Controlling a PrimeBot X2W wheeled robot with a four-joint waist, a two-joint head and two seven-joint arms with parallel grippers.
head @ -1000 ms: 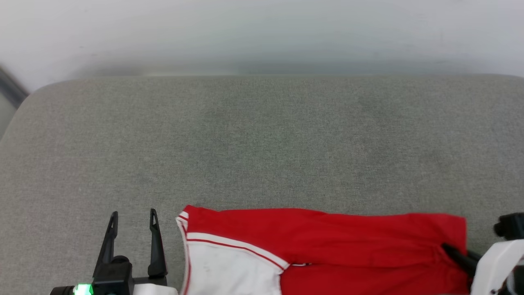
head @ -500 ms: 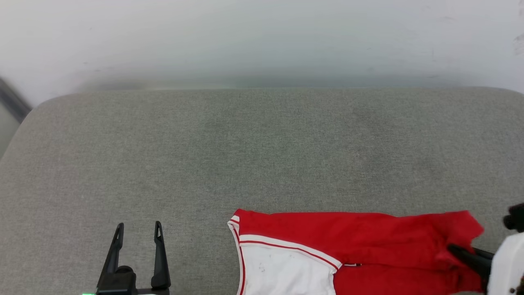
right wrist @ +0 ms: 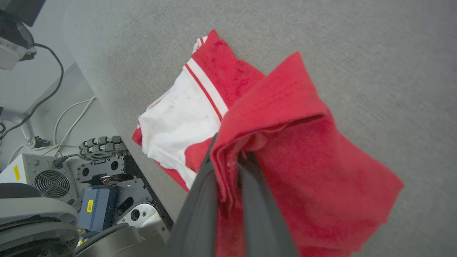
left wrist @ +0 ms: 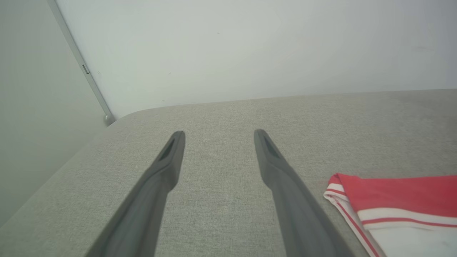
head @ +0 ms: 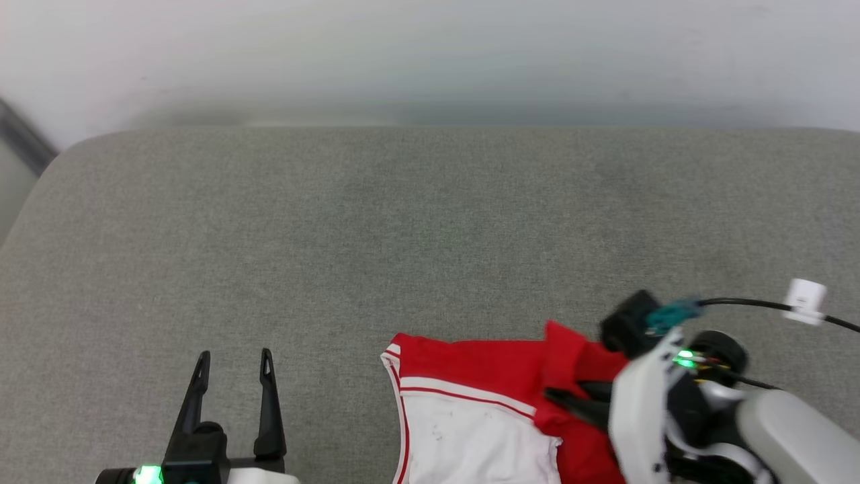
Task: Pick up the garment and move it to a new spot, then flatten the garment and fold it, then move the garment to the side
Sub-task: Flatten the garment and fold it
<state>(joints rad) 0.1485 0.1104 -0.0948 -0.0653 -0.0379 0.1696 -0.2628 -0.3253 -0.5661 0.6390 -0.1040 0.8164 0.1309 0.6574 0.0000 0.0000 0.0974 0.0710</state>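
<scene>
The garment, a red jersey with a white sleeve and red-white trim, lies at the near edge of the grey cushion. My right gripper is shut on a fold of the red cloth, lifted and doubled over the rest. In the right wrist view the red cloth is pinched between my two dark fingers, with the white sleeve lying beyond. My left gripper stands open over bare cushion, left of the garment. The left wrist view has the garment's sleeve corner at the right of my open fingers.
A pale wall rises behind the cushion. A black cable with a white tag runs from my right wrist. Beside the cushion's near edge the right wrist view shows my base with a fan box, cables and a blue unit.
My right gripper has dragged the garment's right end leftward, folding it over the rest. The garment's left edge shifted right earlier in the second. My left gripper stays open and nearly still.
</scene>
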